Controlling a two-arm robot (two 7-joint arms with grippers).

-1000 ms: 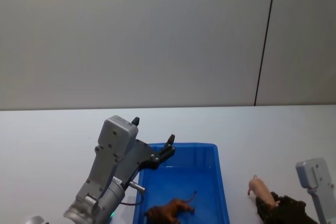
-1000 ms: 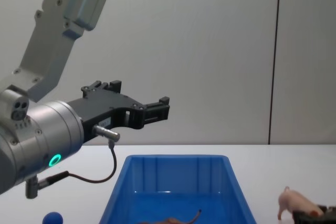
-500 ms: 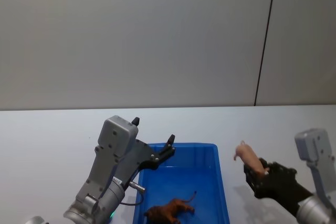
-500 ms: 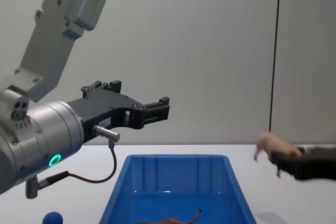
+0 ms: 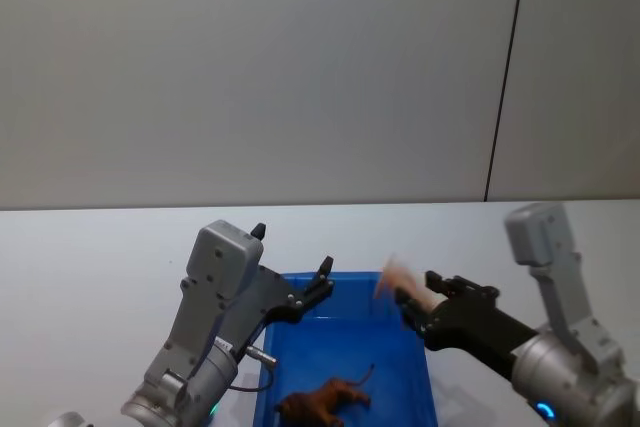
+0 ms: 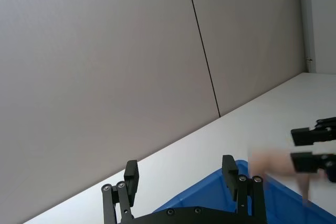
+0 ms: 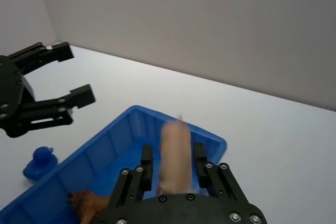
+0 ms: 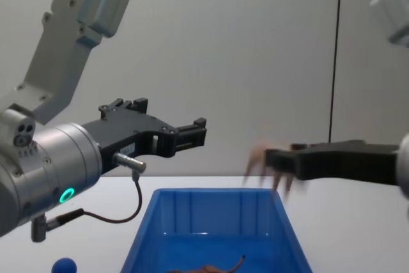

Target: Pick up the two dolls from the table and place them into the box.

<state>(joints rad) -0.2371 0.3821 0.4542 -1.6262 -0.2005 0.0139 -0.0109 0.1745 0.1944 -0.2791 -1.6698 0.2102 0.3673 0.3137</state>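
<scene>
Head view: right gripper (image 5: 413,292), lower right of centre, is letting go of the pale pink doll (image 5: 393,277), which is blurred, over the upper right corner of the blue box (image 5: 345,276). Right wrist view: the doll sits between both fingers (image 7: 146,162), clear of the box floor. Reddish-brown doll (image 5: 322,402) lies inside the box, bottom centre. Left gripper (image 5: 292,250) hangs at the box's left rim, lower left, fingers spread, empty. White table (image 5: 90,257) surrounds the box.

Head high, chest low, both facing box (image 5: 352,299)
</scene>
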